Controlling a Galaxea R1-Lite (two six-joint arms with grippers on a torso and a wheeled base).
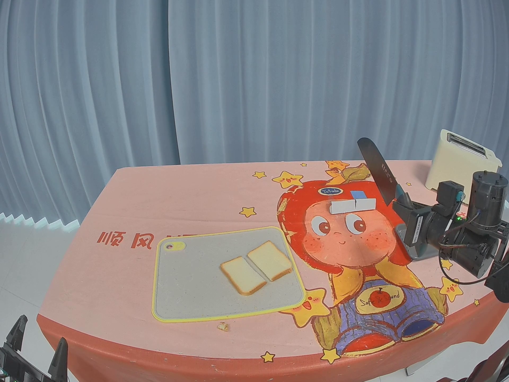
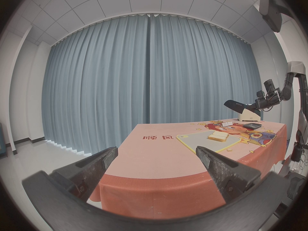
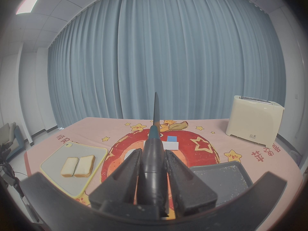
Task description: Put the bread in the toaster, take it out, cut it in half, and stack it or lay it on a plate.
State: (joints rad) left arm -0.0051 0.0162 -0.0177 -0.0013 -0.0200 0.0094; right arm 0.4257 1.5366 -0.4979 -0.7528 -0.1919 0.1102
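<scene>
Fingers (image 3: 126, 174) of the right gripper (image 3: 153, 153) pinch a knife (image 3: 156, 113) by its handle, blade raised, well right of the cutting board (image 1: 185, 282). Two bread halves (image 1: 243, 275) lie side by side on the board. The toaster (image 1: 460, 165) stands farther right. The left gripper (image 2: 156, 154), fingers spread, hangs off the bench (image 1: 159, 197) near its front-left corner.

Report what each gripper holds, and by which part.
Right gripper: the knife, gripped by its handle between the fingers. Left gripper: nothing, fingers open.
</scene>
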